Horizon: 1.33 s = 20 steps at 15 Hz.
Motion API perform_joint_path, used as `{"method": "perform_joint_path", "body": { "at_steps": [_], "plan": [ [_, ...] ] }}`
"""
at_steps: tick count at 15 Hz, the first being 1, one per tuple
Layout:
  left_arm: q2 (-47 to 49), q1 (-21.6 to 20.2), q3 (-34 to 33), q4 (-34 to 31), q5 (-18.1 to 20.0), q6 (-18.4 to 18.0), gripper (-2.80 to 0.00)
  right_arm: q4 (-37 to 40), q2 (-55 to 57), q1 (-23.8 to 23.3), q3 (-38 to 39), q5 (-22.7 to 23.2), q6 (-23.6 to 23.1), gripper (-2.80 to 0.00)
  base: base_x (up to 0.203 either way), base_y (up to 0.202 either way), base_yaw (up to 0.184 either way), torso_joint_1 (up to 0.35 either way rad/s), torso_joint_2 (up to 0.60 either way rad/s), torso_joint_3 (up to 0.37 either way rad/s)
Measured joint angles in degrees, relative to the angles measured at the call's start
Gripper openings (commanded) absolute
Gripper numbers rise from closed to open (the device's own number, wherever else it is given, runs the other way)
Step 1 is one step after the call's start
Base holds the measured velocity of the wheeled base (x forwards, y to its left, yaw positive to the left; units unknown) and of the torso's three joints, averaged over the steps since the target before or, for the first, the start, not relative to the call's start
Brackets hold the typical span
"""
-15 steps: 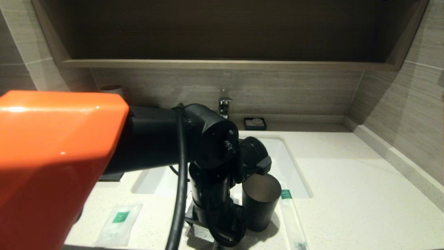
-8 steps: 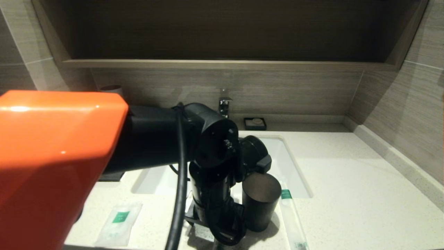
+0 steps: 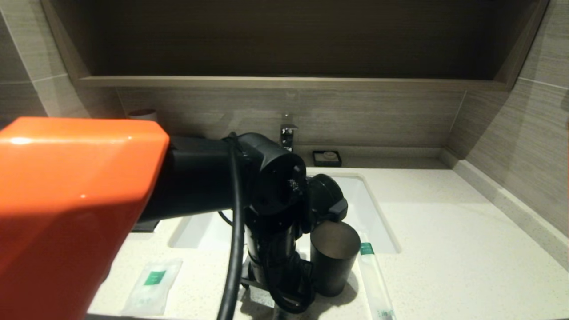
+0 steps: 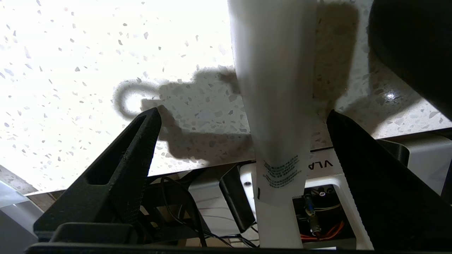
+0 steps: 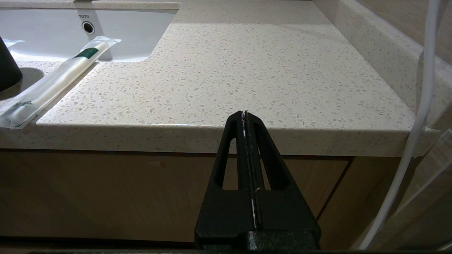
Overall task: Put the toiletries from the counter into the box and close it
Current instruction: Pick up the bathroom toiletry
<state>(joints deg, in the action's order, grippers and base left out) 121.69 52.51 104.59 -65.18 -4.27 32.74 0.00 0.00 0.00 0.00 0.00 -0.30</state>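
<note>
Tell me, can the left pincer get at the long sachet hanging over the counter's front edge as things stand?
Probably yes. The left pincer is open, a finger either side of the long sachet, nothing between them. The dark cup stands close beside it, so little room there.

Speckled cream counter (image 3: 444, 231) with white sink basin (image 3: 369, 213) set in. Lying on it — flat sachet (image 3: 153, 286) at front left, dark cup (image 3: 333, 262) upright near front edge, long sachet (image 3: 375, 284) just beside cup — small black soap dish (image 3: 326, 158) at back.
</note>
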Motion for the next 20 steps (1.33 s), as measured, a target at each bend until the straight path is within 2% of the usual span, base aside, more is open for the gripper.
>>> {"method": "perform_joint_path", "body": {
  "at_steps": [2, 3, 20],
  "plan": [
    [0.01, -0.03, 0.00, 0.06, 0.02, 0.00, 0.00, 0.00, 0.00, 0.00, 0.00, 0.00, 0.00, -2.80, 0.000, 0.000, 0.000, 0.000, 0.00, 0.000],
    [0.04, -0.05, 0.00, 0.06, 0.08, 0.00, -2.80, 0.00, 0.00, 0.00, 0.00, 0.00, 0.00, -2.80, 0.000, 0.000, 0.000, 0.000, 0.00, 0.000],
    [0.15, -0.33, 0.12, 0.35, 0.05, 0.85, -2.80, 0.00, 0.00, 0.00, 0.00, 0.00, 0.00, -2.80, 0.000, 0.000, 0.000, 0.000, 0.00, 0.000]
  ]
}}
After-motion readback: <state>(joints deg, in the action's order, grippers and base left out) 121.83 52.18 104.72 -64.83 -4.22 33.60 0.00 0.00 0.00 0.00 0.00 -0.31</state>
